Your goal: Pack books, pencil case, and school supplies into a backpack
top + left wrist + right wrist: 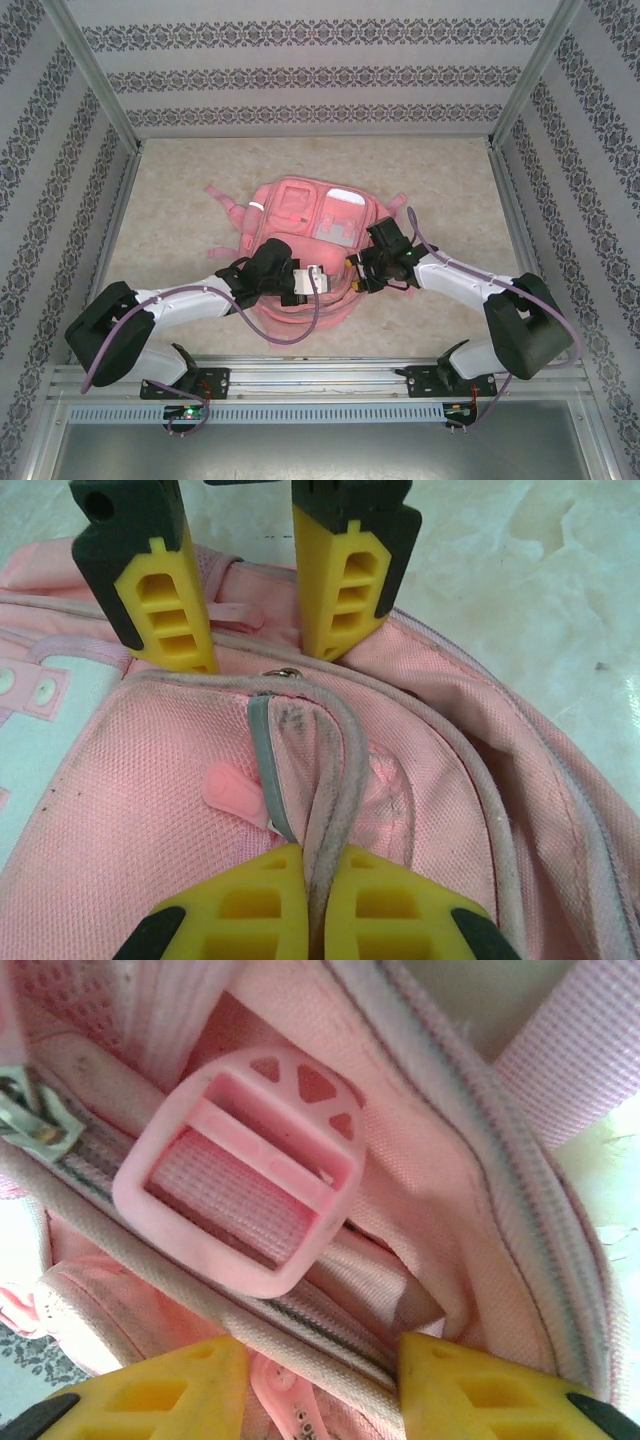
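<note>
Robot arm bases (pixel 190 382) sit closest, bolted just below the backpack's near end. Marbled desk (pixel 180 230) spreads bare on every side of the pink backpack (pixel 300 215). The backpack lies flat at the desk's middle, front pockets (pixel 338 215) up, straps (pixel 222 195) splayed at its far corners. Patterned walls (pixel 60 150) stand well apart from it, so sideways room is generous. Both arms reach to the backpack's near end, nearly touching each other, with little slack between them. Left claw (pixel 318 855) is pinched shut on the backpack's piped seam (pixel 335 780), likely to steady the fabric. Right claw (pixel 255 655) stands part open, fingertips (pixel 330 640) pressed astride the zip line. It is probably after the metal zipper pull (pixel 25 1125), and nothing looks clamped. Pink strap buckle (pixel 240 1185) lies just beside that zip.
</note>
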You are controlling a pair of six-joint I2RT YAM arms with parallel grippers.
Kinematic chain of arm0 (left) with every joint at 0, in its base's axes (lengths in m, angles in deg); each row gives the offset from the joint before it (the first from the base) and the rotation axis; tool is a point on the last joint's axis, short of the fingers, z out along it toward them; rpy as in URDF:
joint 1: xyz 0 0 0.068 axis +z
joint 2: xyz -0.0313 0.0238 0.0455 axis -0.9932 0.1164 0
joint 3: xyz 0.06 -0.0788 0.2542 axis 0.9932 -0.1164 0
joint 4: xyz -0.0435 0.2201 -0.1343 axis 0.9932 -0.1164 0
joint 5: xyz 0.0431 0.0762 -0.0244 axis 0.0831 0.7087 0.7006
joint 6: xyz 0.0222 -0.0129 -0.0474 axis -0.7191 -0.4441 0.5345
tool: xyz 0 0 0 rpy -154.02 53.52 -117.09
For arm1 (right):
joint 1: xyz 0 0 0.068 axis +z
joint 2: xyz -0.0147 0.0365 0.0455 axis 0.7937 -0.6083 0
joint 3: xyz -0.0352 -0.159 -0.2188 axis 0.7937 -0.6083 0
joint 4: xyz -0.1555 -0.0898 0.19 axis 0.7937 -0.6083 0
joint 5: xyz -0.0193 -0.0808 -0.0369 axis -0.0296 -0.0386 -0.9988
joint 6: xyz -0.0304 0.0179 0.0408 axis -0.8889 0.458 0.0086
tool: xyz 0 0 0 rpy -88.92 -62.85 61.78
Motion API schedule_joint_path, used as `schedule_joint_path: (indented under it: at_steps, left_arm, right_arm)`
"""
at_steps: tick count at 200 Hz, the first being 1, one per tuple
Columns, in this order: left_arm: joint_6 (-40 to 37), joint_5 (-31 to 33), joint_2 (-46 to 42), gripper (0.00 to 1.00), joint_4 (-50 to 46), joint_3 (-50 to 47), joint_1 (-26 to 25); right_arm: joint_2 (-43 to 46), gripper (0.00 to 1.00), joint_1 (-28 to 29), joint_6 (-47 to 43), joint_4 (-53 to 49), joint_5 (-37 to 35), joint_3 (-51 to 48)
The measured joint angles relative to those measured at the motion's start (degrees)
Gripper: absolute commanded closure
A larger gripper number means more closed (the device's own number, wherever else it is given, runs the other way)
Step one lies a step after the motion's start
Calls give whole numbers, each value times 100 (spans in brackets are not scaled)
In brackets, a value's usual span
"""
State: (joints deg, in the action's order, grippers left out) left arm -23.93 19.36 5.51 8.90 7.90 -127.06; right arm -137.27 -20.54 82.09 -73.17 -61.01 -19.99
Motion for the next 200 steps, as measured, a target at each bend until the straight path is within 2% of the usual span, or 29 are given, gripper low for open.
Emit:
schedule_joint_path:
  at_steps: [33, 84, 113, 144, 174, 200]
  left_arm:
    - [-2, 0, 2, 100, -2, -20, 2]
    - [-7, -81, 2, 100, 35, -22, 37]
    - [-4, -96, 2, 100, 61, -28, 37]
    - [0, -74, 2, 100, 203, -122, 37]
    - [149, -90, -81, 100, 640, -369, 76]
    - [282, -144, -136, 100, 861, -472, 114]
  right_arm:
    - [116, 56, 81, 444, 251, -76, -195]
    - [745, 68, 81, 713, 240, -79, -332]
    - [682, 60, 81, 732, 247, -72, -337]
    - [616, 62, 81, 728, 232, -72, -337]
    - [890, 70, 81, 726, -146, -125, -339]
    - [1482, 71, 66, 767, -535, -363, -341]
